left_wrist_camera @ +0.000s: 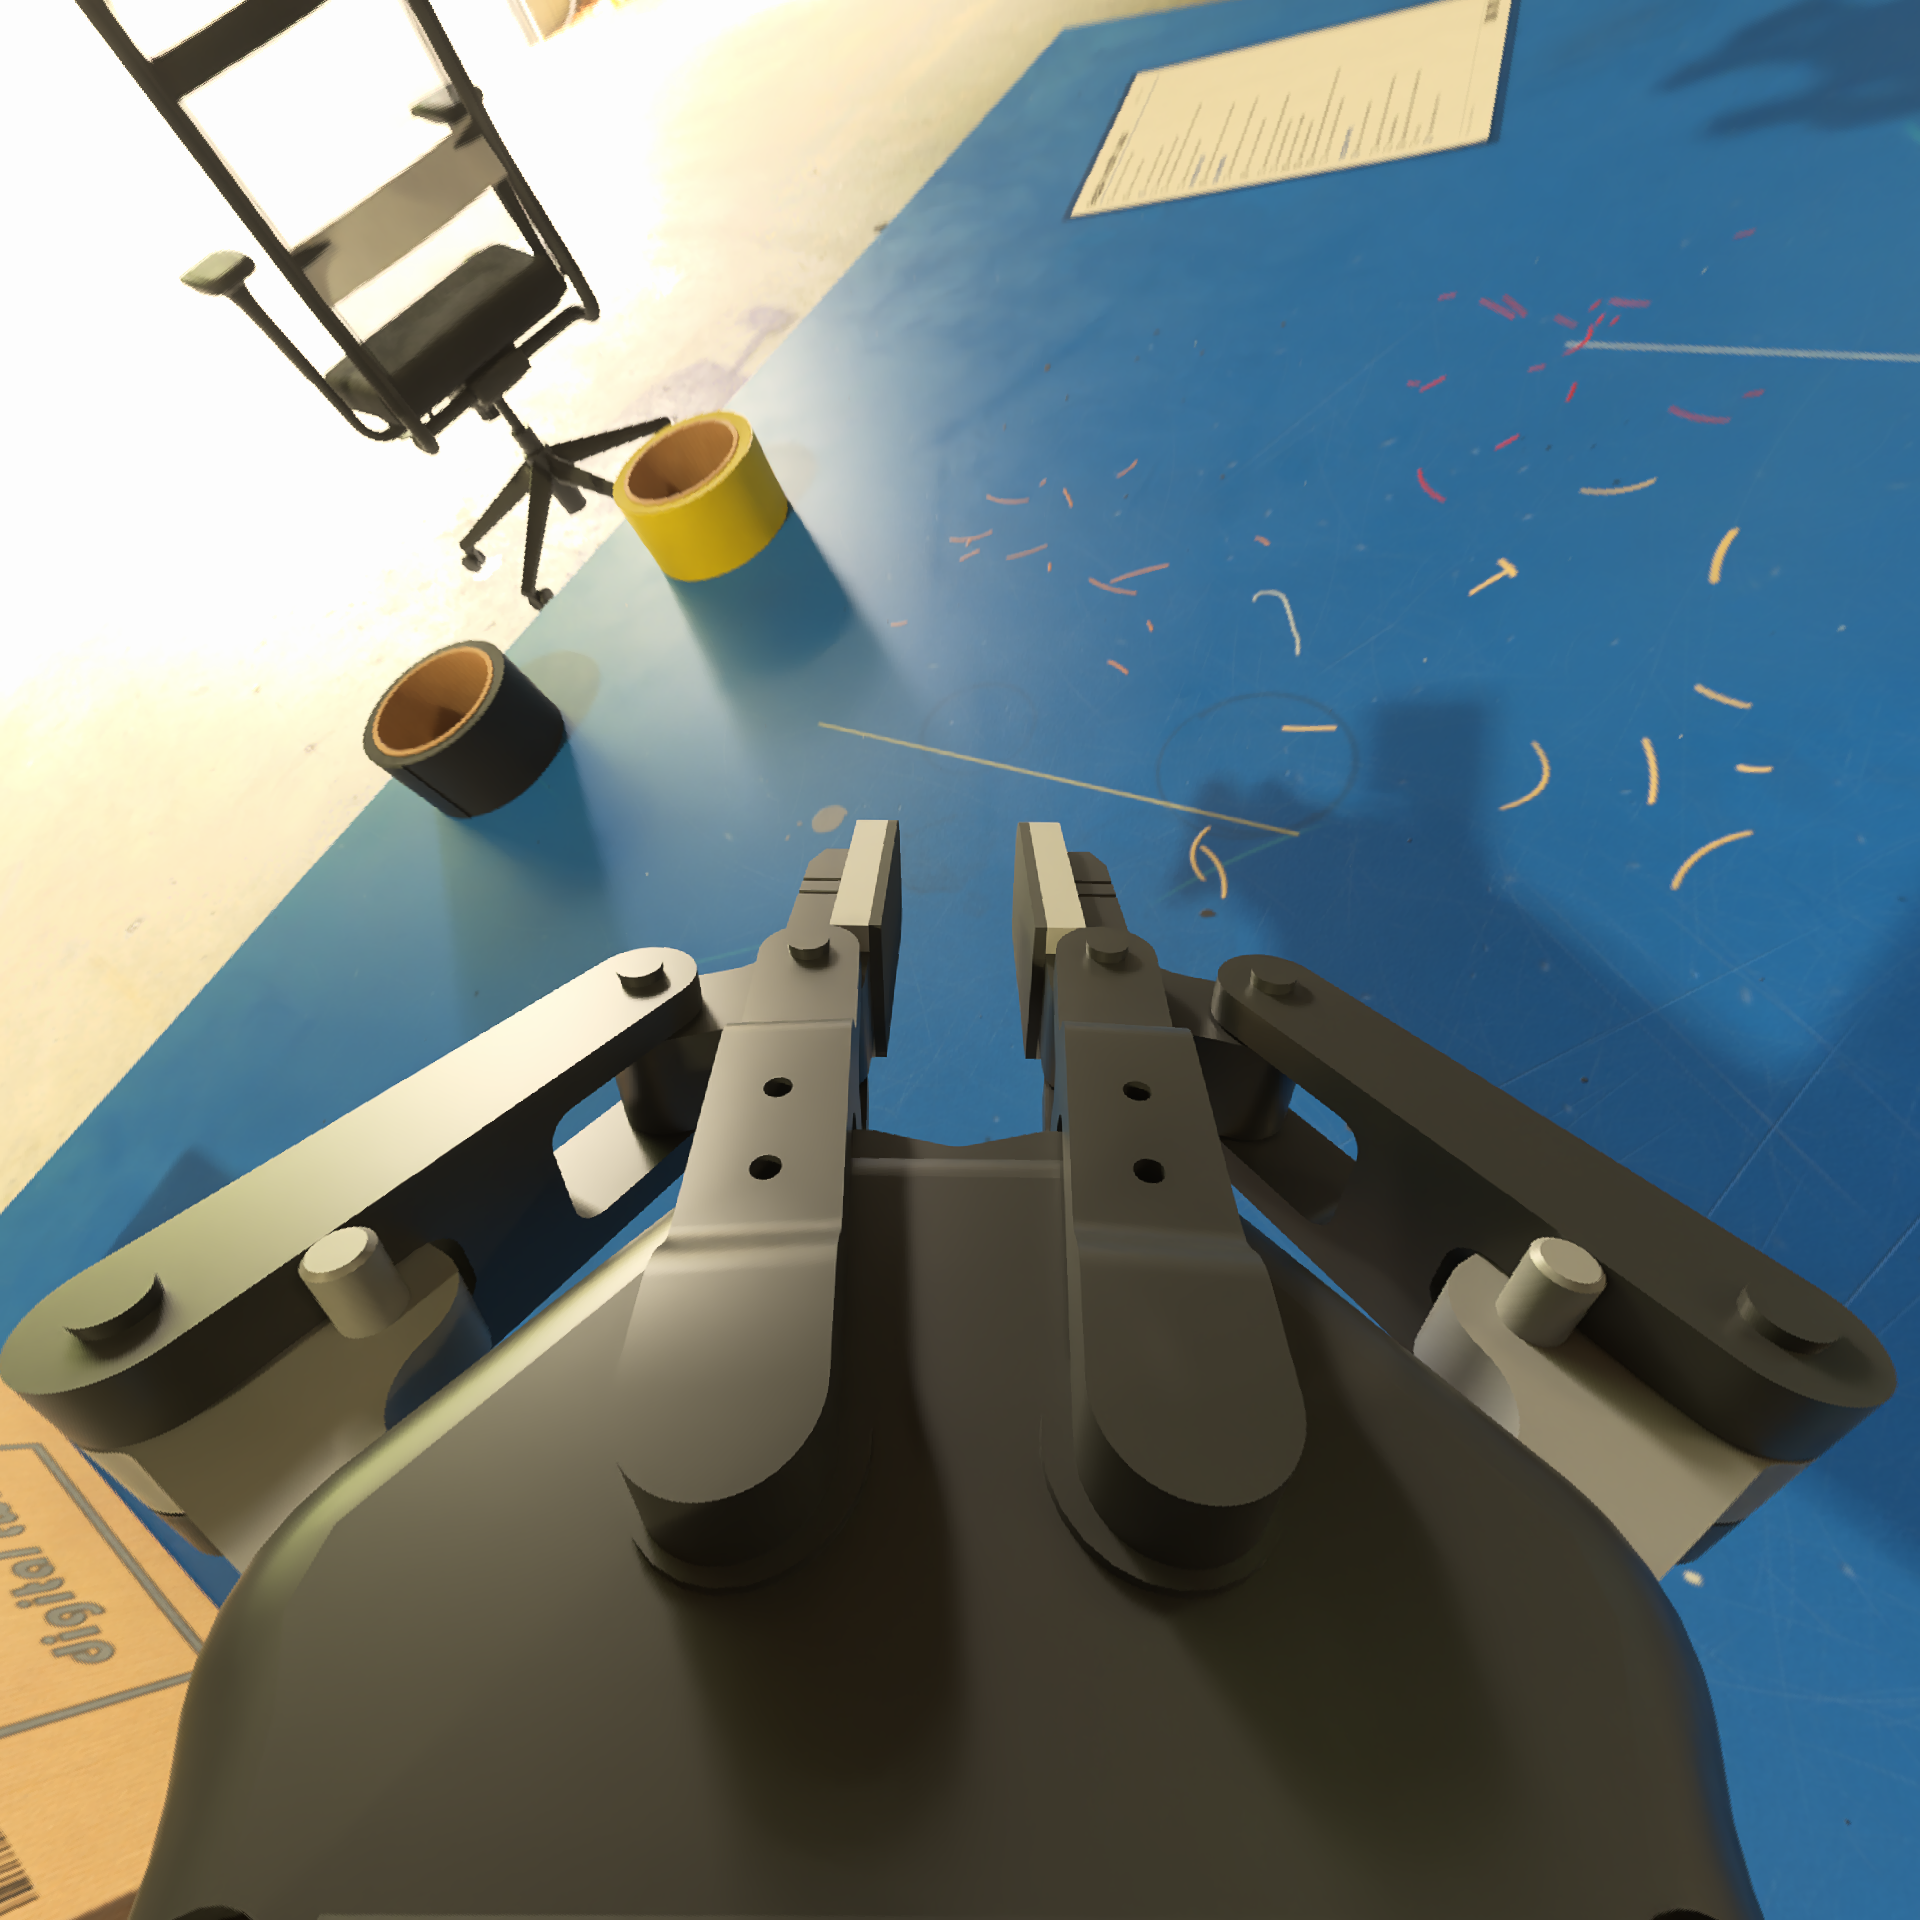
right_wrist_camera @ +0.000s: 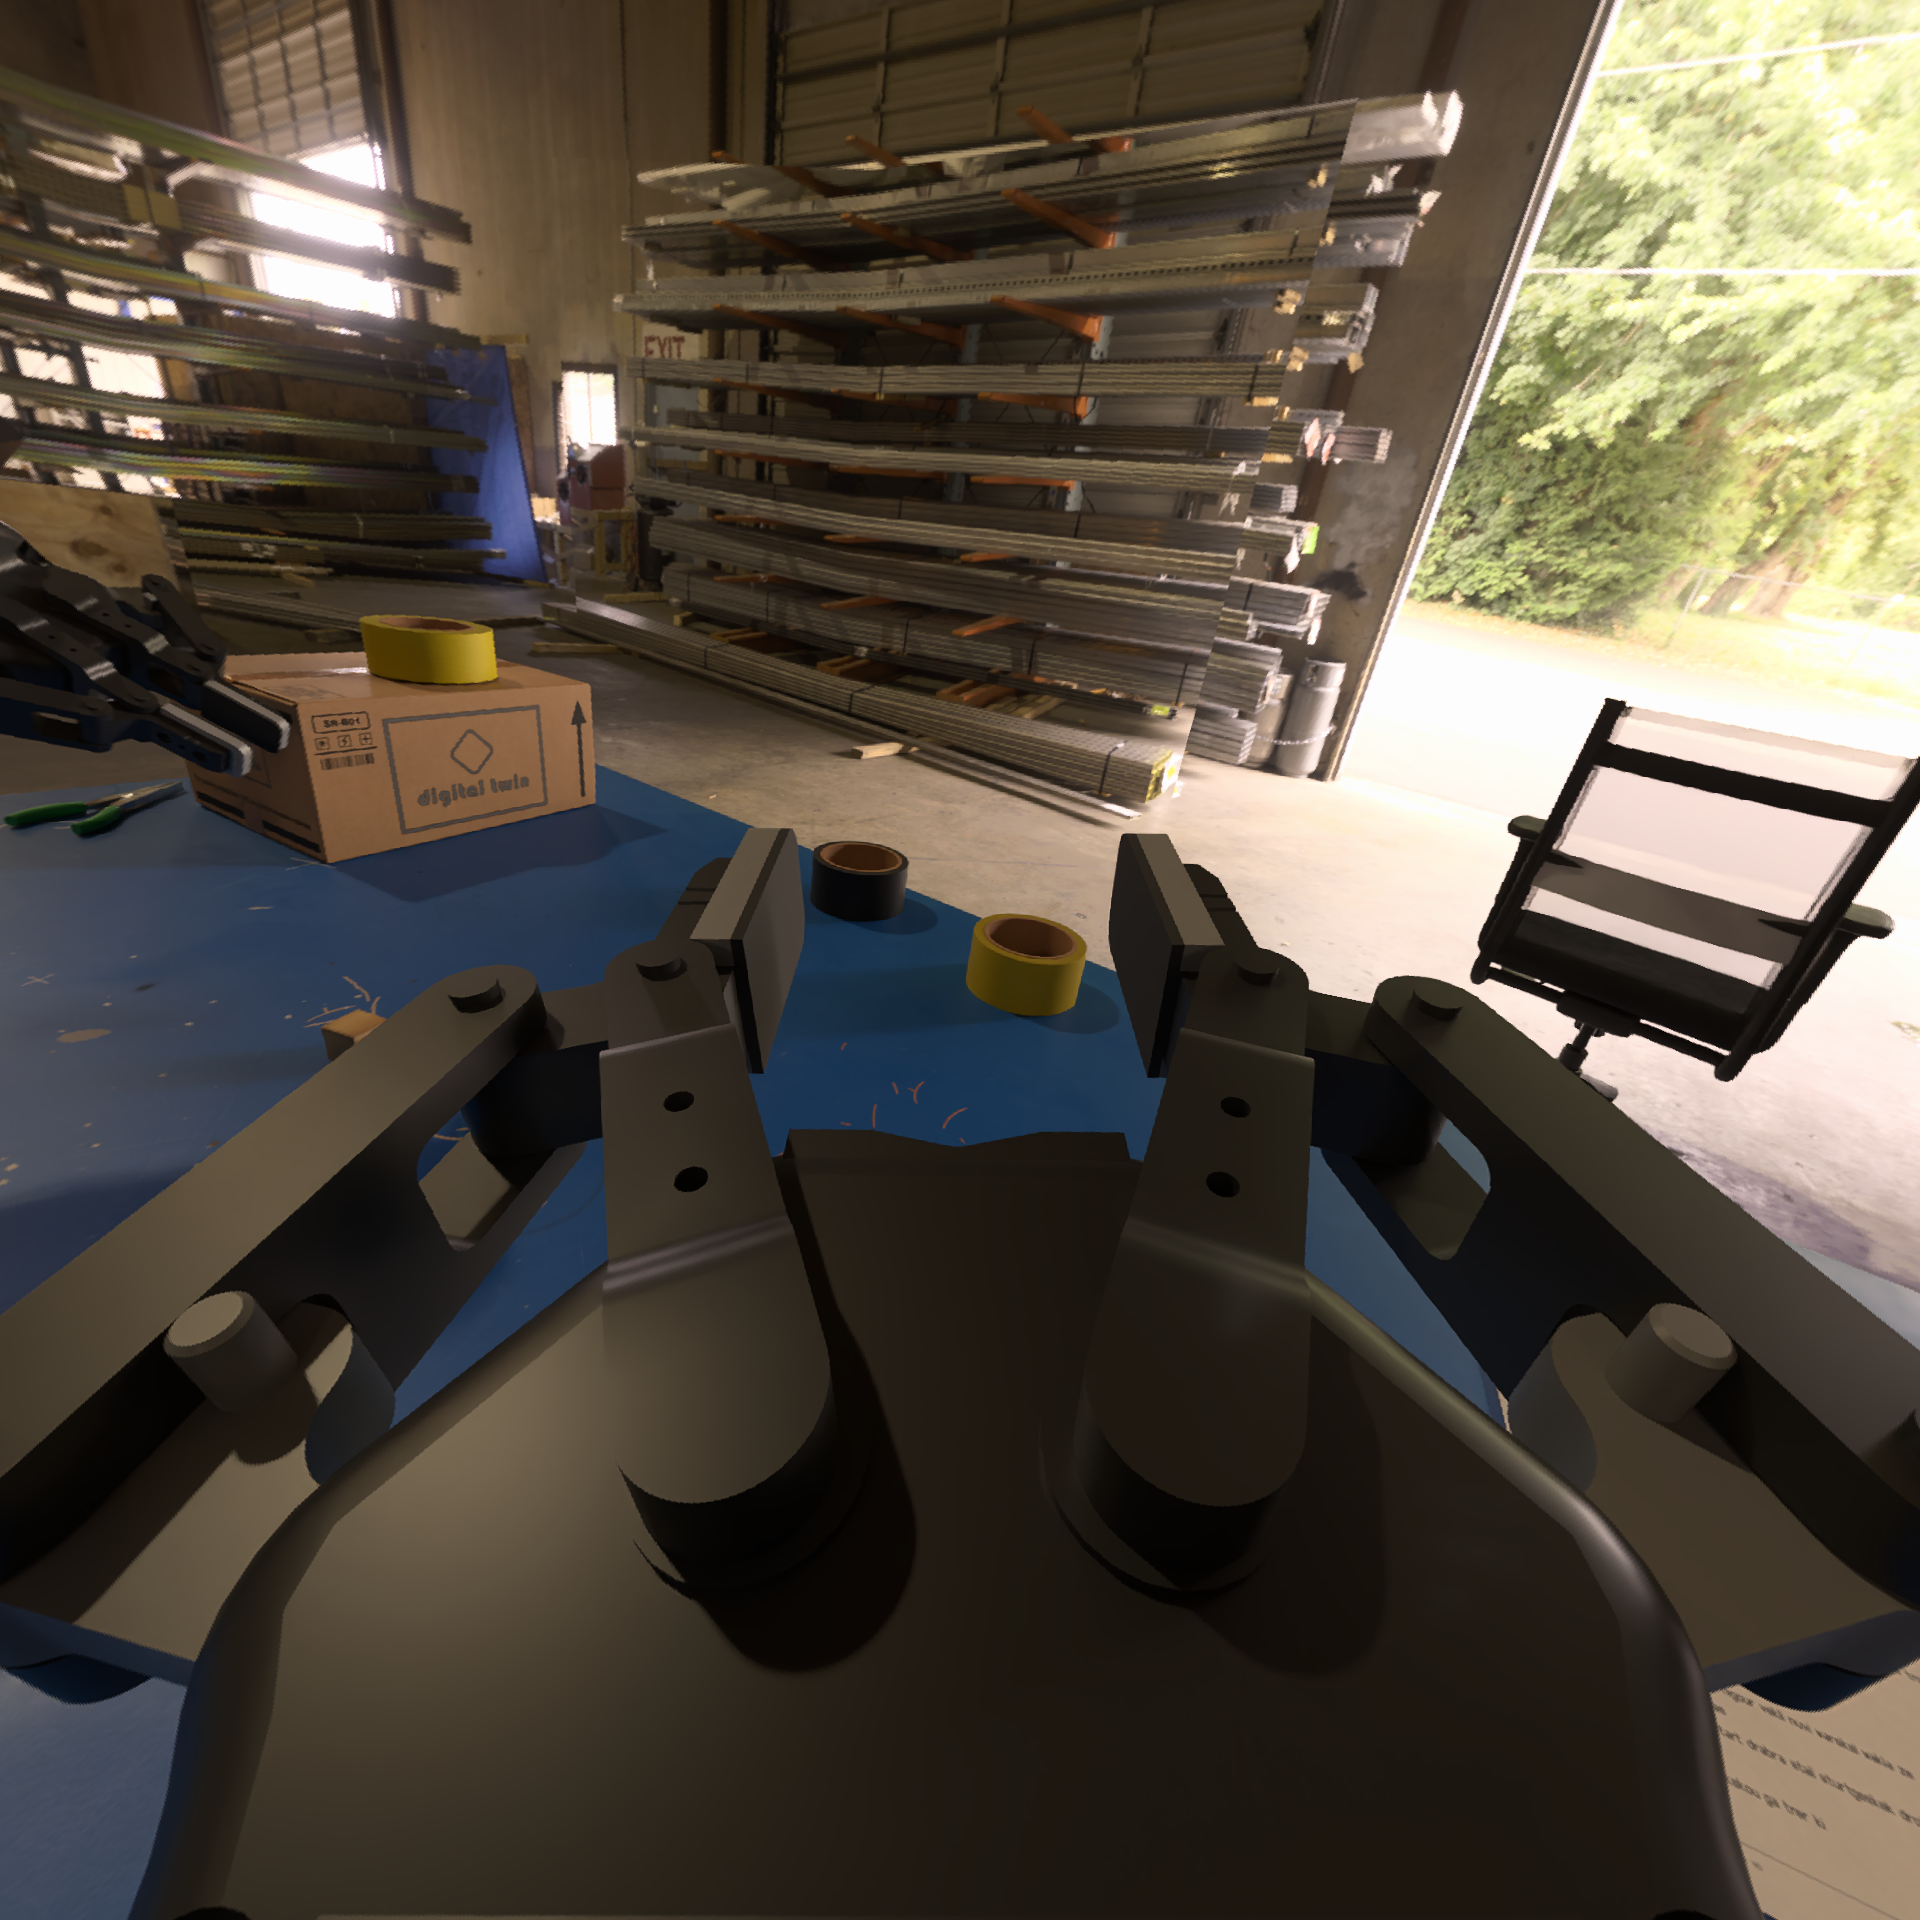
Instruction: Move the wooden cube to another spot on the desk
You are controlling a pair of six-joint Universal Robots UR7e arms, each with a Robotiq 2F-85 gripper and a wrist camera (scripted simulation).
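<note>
Left wrist view: we see the left gripper [left_wrist_camera: 956, 831] above the blue desk [left_wrist_camera: 1351, 623], jaws parted narrowly around nothing. Right wrist view: the right gripper [right_wrist_camera: 951, 883] hangs wide open and empty; the small wooden cube [right_wrist_camera: 348, 1031] sits on the desk, partly hidden behind its left linkage, well apart from the yellow tape roll [right_wrist_camera: 1025, 962].

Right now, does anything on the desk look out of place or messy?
Thin red and orange shavings lie scattered over the blue desk. A yellow tape roll sits atop the cardboard box. The tape rolls stand upright, and nothing looks tipped or damaged.
</note>
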